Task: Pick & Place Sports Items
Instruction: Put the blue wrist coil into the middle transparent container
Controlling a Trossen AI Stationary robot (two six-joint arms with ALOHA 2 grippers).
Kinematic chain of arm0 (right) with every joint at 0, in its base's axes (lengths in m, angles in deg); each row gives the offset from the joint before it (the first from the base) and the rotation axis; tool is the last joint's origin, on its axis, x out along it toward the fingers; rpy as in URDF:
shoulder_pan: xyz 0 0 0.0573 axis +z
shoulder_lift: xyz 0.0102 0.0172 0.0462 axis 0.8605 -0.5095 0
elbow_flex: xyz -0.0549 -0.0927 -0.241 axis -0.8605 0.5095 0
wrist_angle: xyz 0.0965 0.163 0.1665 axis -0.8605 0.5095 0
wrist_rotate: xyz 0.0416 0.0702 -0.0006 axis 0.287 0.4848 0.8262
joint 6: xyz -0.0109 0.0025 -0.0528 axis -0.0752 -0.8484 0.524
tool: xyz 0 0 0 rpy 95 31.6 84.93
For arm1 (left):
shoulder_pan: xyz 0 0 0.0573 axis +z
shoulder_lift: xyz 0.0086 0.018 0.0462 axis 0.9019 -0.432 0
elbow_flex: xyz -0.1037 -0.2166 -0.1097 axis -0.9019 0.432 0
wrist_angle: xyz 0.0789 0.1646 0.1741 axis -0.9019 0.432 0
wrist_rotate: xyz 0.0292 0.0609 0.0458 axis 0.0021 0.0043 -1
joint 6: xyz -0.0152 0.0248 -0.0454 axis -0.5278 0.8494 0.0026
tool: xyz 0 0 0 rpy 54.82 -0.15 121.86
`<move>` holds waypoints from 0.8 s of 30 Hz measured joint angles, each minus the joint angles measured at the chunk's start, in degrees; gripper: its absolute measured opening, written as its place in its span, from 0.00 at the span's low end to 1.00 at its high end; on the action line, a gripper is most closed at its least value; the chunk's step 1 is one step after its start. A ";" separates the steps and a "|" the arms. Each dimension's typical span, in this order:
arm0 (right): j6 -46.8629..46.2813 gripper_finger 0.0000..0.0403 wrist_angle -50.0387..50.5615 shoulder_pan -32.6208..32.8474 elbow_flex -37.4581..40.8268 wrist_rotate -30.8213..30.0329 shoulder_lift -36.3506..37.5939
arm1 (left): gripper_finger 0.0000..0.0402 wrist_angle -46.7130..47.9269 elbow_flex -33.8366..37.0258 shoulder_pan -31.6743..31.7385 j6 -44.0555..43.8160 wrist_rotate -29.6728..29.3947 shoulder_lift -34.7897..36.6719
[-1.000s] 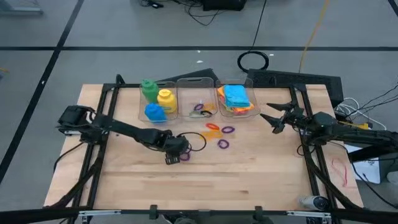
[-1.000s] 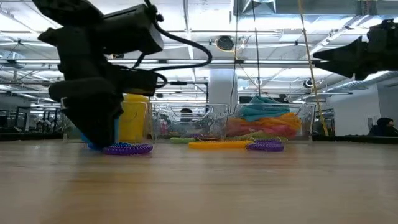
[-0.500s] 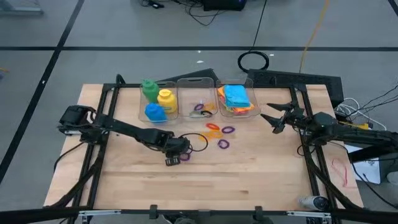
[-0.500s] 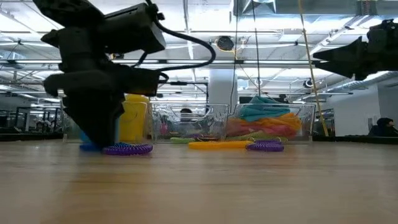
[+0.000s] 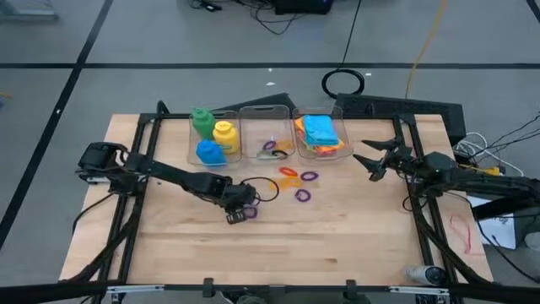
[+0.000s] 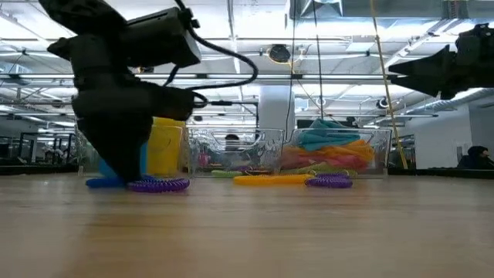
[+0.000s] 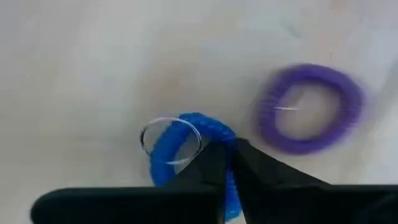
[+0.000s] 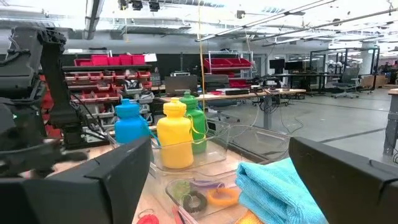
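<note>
My left gripper (image 5: 239,213) points down near the table's middle, shut on a small blue coil ring (image 7: 186,140). A purple coil ring (image 7: 309,109) lies flat on the wood right beside it (image 6: 158,184). More orange and purple rings (image 5: 297,179) lie loose a little farther toward the right. At the far edge, the left clear bin holds green, yellow and blue bottles (image 5: 211,135), the middle bin (image 5: 270,145) holds rings, and the right bin holds folded cloths (image 5: 321,133). My right gripper (image 5: 369,160) hangs open above the table's right side, touching nothing. My left gripper pinches the blue ring's coil (image 7: 219,134) at one spot on its rim between its two fingertips (image 7: 214,165). The fingers come from above, pointing steeply down. The rest of the ring sticks out sideways from the fingers, low at the table top (image 6: 99,183).
The three clear bins (image 5: 253,114) line the far edge. A dark metal frame (image 5: 139,169) runs along both sides of the table. A black cable loop (image 5: 266,191) hangs by my left wrist. Bare wood (image 5: 321,245) stretches toward the near edge.
My left gripper has shut on the blue ring and rolled a little. In the low view, the ring's free part now pokes out sideways from under the fingers. The purple ring beside it has stayed put.
</note>
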 joint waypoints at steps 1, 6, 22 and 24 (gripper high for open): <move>0.00 0.72 -0.01 0.00 0.00 0.00 0.02 | 0.02 0.04 0.28 0.03 -0.02 -2.64 1.04; 0.00 0.72 0.00 0.00 0.02 0.00 0.00 | 0.03 -7.13 -0.05 0.00 0.44 -9.48 8.03; 0.00 0.72 0.01 0.02 0.00 0.00 0.00 | 0.04 -43.85 -0.09 6.62 15.32 -19.10 14.85; 0.02 0.72 0.01 0.00 0.02 0.00 0.02 | 0.04 -43.88 -0.09 8.26 14.64 -20.21 14.81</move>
